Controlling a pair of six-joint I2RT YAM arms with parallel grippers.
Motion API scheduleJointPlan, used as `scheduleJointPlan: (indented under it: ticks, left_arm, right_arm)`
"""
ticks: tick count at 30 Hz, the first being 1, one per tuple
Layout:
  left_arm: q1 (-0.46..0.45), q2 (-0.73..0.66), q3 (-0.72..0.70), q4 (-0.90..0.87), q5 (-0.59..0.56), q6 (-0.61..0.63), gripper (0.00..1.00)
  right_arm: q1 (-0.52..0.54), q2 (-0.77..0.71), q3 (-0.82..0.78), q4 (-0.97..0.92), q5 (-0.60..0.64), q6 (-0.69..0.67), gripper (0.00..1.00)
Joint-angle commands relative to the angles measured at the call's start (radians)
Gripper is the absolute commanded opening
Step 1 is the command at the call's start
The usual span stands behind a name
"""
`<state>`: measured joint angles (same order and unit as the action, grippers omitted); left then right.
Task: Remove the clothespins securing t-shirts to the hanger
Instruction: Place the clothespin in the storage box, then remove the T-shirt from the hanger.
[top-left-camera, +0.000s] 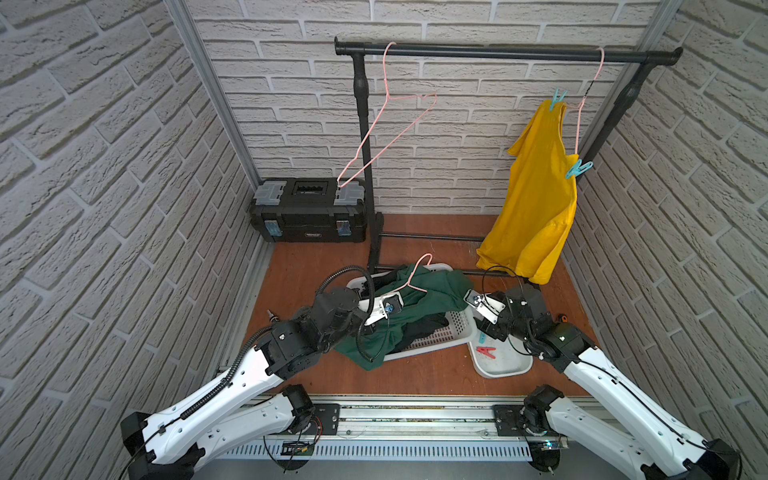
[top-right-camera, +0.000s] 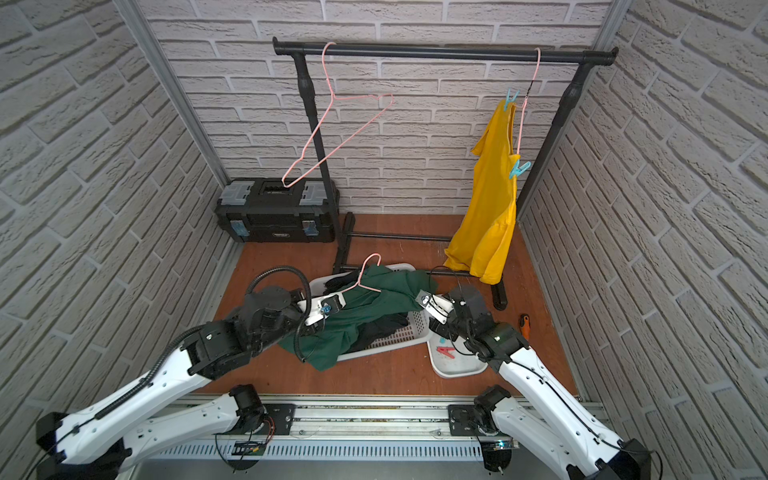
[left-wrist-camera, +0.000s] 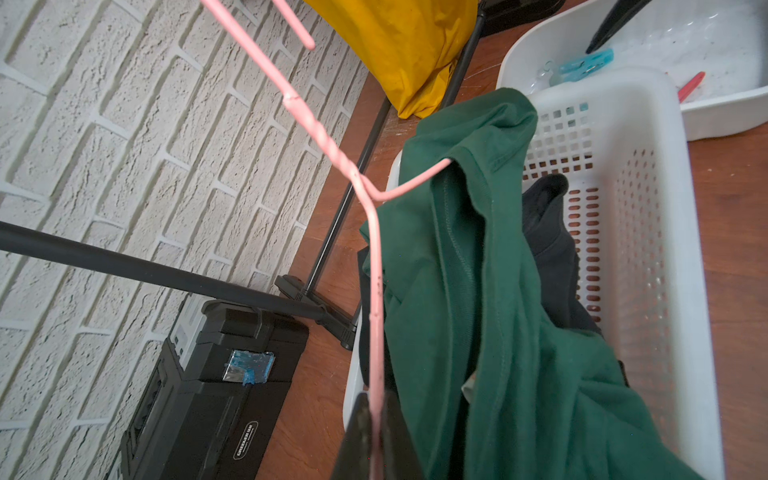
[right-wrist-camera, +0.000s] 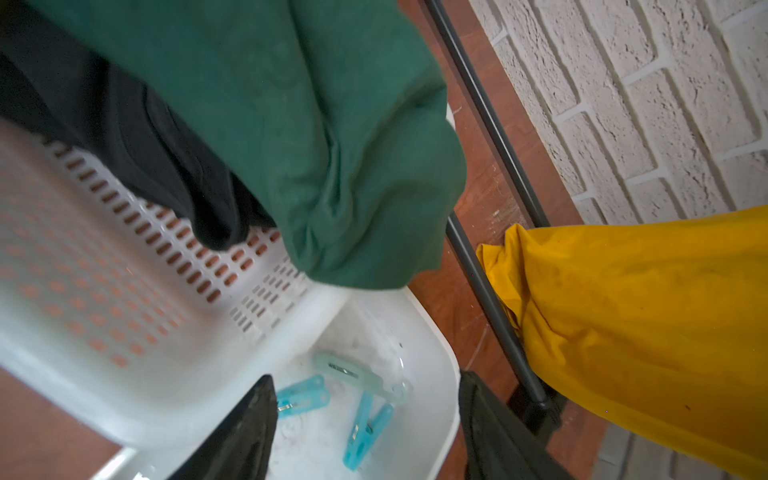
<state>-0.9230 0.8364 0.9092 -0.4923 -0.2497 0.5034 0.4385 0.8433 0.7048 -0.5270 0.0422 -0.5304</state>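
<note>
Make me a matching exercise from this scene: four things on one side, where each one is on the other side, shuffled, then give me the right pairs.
Things
1. yellow t-shirt
2. green t-shirt
3. red clothespin
4. black toolbox

Places
a. lying in the white tray
b. hanging below the black rail, held by two teal clothespins
c. draped over the white basket
d. standing on the floor against the brick wall

Pairs: 1-b, 2-c, 3-a, 4-d
</note>
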Motion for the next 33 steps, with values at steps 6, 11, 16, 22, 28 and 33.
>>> scheduleJointPlan:
  ticks: [6, 11, 16, 22, 28, 33]
  left_arm:
    - [0.013, 0.010, 0.026, 0.086, -0.026, -0.047, 0.00]
    - [0.013, 0.018, 0.057, 0.099, -0.037, -0.076, 0.00]
    - [0.014, 0.017, 0.093, 0.125, -0.042, -0.166, 0.00]
    - [0.012, 0.012, 0.074, 0.176, -0.070, -0.252, 0.00]
    - [0.009, 0.011, 0.073, 0.189, -0.108, -0.340, 0.00]
    - [0.002, -0.012, 0.052, 0.214, -0.130, -0.391, 0.00]
  right_arm:
    - [0.027, 0.057, 0.062, 0.224, -0.176, 0.304, 0.68]
    - [0.060, 0.052, 0.046, 0.341, -0.216, 0.409, 0.58]
    - [0.127, 0.086, 0.078, 0.380, -0.166, 0.544, 0.62]
    - [0.204, 0.141, 0.109, 0.409, -0.112, 0.637, 0.65]
    - [0.241, 0.148, 0.125, 0.472, -0.124, 0.725, 0.64]
    - [0.248, 0.154, 0.134, 0.547, -0.112, 0.849, 0.61]
